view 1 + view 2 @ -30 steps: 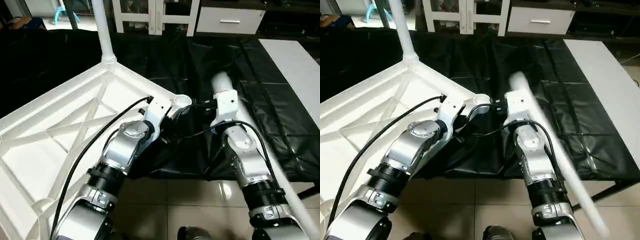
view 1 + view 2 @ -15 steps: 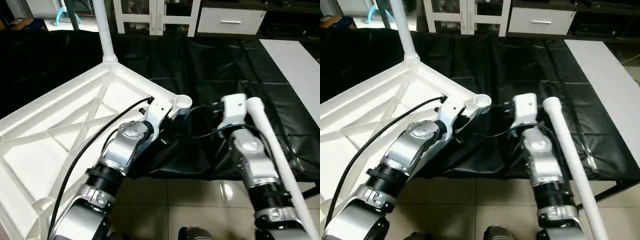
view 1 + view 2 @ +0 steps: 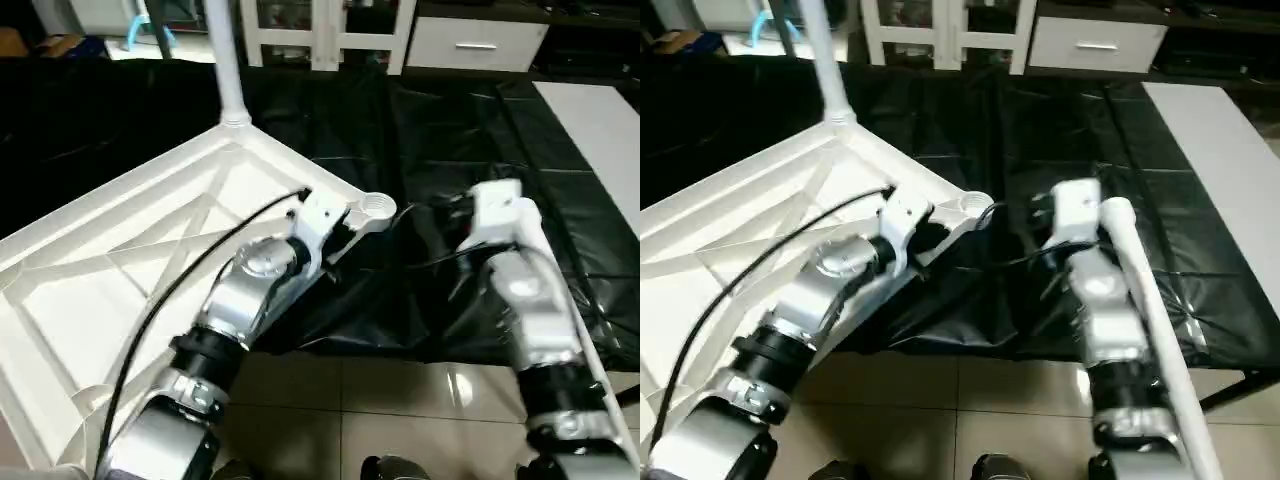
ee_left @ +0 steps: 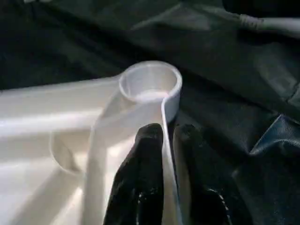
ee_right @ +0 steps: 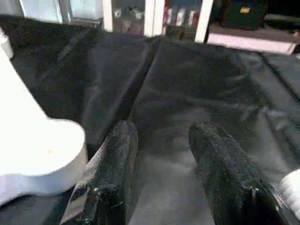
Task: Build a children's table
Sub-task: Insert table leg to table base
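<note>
- White plastic square table top (image 3: pixel 120 270), ribbed underside up, fills the frame's left; its lower-left corner is cut off.
- Left tool (image 4: pixel 168 136) is closed on the top's edge wall beside the round corner socket (image 4: pixel 150 84).
- Right tool (image 5: pixel 161 140) is open and empty above the black-sheeted worktop (image 5: pixel 197 79).
- One long white tube leg (image 3: pixel 228 60) stands in the far socket, its top cut off; another leg (image 3: pixel 1150 330) lies along the right forearm, lower end cut off.

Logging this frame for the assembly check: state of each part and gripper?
Table top: upside down, ribs up.
Fitted leg: upright in the far corner socket.
Near corner socket: empty.
Loose leg: unfitted, lying along the right forearm.
Left gripper: shut on the table top's rim, by the empty socket.
Right gripper: open, holding nothing.
</note>
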